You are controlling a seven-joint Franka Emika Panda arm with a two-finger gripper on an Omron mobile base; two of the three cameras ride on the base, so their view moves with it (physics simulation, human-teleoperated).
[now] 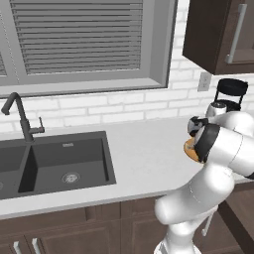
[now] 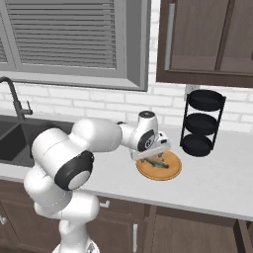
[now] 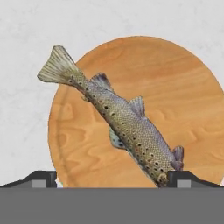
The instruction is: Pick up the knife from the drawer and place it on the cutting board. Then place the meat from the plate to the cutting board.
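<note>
Where the pale speckled stone counter runs right of the dark double sink, the white arm reaches over the round orange-tan wooden plate, which lies just left of the black three-tier round rack. On the plate rests the meat, a slender grey-green spotted fish, set aslant, its tail fin past the rim and over the counter. The two-finger gripper hangs directly above the plate, its dark fingertips spread wide; the far one sits at the fish's head end, though whether it touches cannot be told. Nothing is held between them.
</note>
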